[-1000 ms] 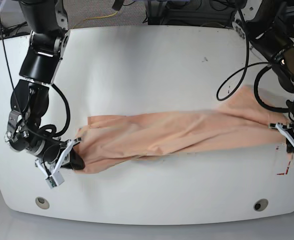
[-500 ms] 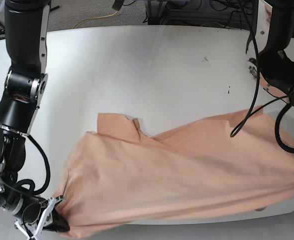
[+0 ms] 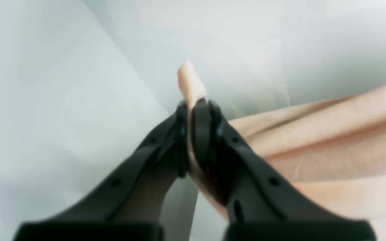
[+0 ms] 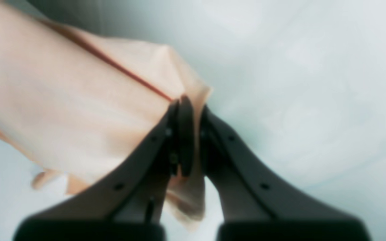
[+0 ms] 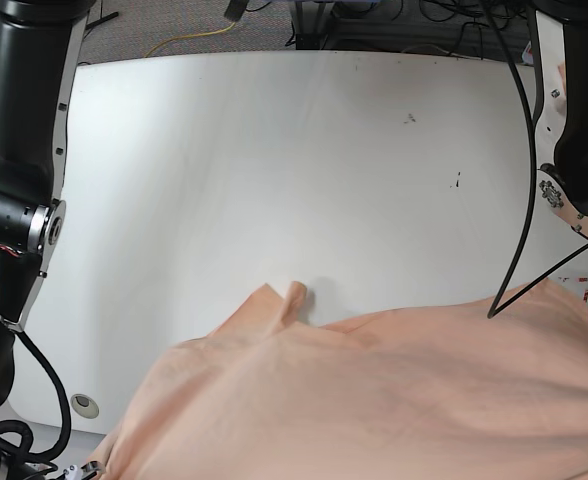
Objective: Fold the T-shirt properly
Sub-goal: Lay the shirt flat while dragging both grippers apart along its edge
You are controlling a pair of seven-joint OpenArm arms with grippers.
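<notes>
in the base view the t-shirt [image 5: 374,400] runs off the bottom and right edges, so its lower hem is cut away. both wrist views are blurred (cloth weave unreadable). the left gripper [image 3: 196,110] and right gripper [image 4: 188,110] lie outside the base view's frame.

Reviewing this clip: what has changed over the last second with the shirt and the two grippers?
The T-shirt went from a narrow band stretched across the table to a wide sheet, lifted and drawn toward the table's near edge. Both arms pulled it that way and have largely left the base view. Unchanged: the left gripper and right gripper each stay shut on an edge of the cloth.
</notes>
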